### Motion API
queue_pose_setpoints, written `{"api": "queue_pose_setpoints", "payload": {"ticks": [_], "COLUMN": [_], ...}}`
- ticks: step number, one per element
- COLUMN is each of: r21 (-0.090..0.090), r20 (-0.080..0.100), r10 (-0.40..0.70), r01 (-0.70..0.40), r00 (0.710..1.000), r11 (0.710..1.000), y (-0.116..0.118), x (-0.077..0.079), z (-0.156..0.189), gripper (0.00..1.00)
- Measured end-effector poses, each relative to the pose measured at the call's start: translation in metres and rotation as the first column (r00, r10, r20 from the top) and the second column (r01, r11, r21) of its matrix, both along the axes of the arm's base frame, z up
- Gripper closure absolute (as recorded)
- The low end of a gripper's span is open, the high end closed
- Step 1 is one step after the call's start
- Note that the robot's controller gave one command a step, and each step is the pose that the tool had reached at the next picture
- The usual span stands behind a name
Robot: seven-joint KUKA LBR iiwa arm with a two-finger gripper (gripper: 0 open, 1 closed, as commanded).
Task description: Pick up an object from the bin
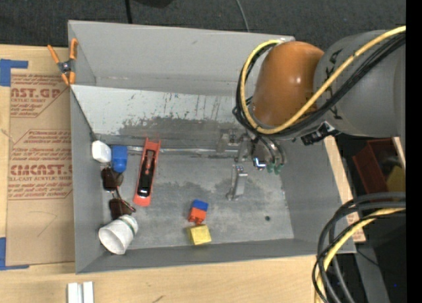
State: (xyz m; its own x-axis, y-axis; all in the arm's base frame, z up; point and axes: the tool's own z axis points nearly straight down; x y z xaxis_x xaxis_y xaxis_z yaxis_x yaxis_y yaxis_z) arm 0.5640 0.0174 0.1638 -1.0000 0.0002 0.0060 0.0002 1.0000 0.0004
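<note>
- My gripper hangs low over the floor of the grey metal bin, a little right of the middle, below the back wall.
- I cannot tell from this view whether it is open or closed, and I see nothing held in it.
- Under it there is only bare, scuffed metal; it is not over any of the loose things.
- My orange cover and the yellow and black cables looped around it sit above the gripper and hide the bin's right part.
- The nearest thing to me is a small red and blue block, lying toward the front of the bin, to the left of my gripper and apart from it.
- Just in front of that block, near the front wall, lies a yellow block; the two are close together, and I cannot tell whether they touch.
- Farther left, an orange-red utility knife lies flat, its length running from back to front.
- Along the left wall sits a small group: a blue and white bottle at the back, dark sunglasses in the middle, and a white cup on its side at the front left corner.
- The sunglasses lie against the cup's rim, and all of that group is well apart from my gripper.
</note>
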Motion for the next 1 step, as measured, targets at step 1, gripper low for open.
{"api": "queue_pose_setpoints", "payload": {"ticks": [1], "r21": [0.0], "r20": [0.007], "r10": [0.0], "r01": [0.0], "r00": [1.0], "r11": [1.0], "y": [0.0], "x": [0.0014], "z": [0.0047], "gripper": [0.0]}}
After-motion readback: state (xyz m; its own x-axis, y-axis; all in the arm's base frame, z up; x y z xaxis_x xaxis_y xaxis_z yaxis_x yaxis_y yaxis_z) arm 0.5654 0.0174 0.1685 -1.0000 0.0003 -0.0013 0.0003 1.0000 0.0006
